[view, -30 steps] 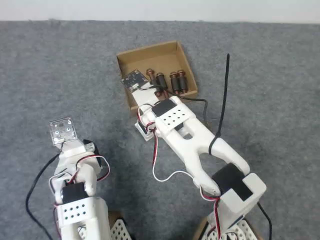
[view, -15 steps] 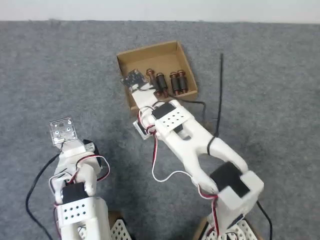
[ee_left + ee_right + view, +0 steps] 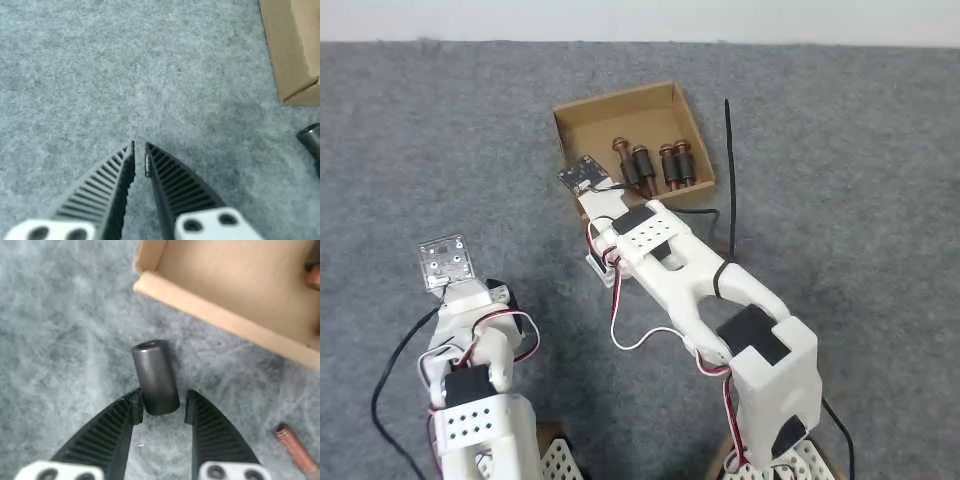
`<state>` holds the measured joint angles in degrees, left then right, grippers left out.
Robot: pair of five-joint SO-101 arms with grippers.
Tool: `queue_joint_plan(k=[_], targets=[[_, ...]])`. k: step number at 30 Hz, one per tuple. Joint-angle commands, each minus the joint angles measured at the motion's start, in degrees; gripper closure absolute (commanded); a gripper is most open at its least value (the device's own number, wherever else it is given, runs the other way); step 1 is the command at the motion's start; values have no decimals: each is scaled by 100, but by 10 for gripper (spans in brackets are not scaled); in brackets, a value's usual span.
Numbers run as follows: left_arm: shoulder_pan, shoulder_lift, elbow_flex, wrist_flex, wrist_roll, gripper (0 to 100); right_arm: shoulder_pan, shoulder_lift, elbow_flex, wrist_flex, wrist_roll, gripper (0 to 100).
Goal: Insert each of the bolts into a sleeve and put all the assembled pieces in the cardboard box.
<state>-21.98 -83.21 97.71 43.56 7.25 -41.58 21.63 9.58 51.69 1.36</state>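
A dark sleeve [image 3: 155, 376] lies on the grey carpet just outside a corner of the cardboard box [image 3: 215, 315]. My right gripper [image 3: 162, 400] is open and straddles the sleeve's near end, one finger on each side. A bare copper bolt [image 3: 295, 442] lies on the carpet close by. In the high view the right arm [image 3: 655, 245] stretches to the near left corner of the box [image 3: 570, 115], which holds several assembled pieces [image 3: 652, 165]. My left gripper [image 3: 139, 147] is shut and empty over bare carpet, and its arm [image 3: 470, 340] is at the lower left.
Grey carpet covers the whole table. A black cable [image 3: 728, 170] arcs up from the right arm beside the box. A box corner [image 3: 292, 50] and a dark part [image 3: 311, 137] sit at the edge of the left wrist view.
The right arm has come down to the carpet at the box's near left corner. The left arm has not moved.
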Motion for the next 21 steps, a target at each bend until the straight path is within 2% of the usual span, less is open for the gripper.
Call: queue_joint_plan(k=[1,16,21], targets=[[-9,-88,-84,-105,-53,961,-40,-66,-334,4,-26,876],[-9,-88,-84,-105,-53,961,-66,127,-492,22,-9,881],[-9,-88,-84,-105,-53,961,-40,321,-774,48,-9,996]])
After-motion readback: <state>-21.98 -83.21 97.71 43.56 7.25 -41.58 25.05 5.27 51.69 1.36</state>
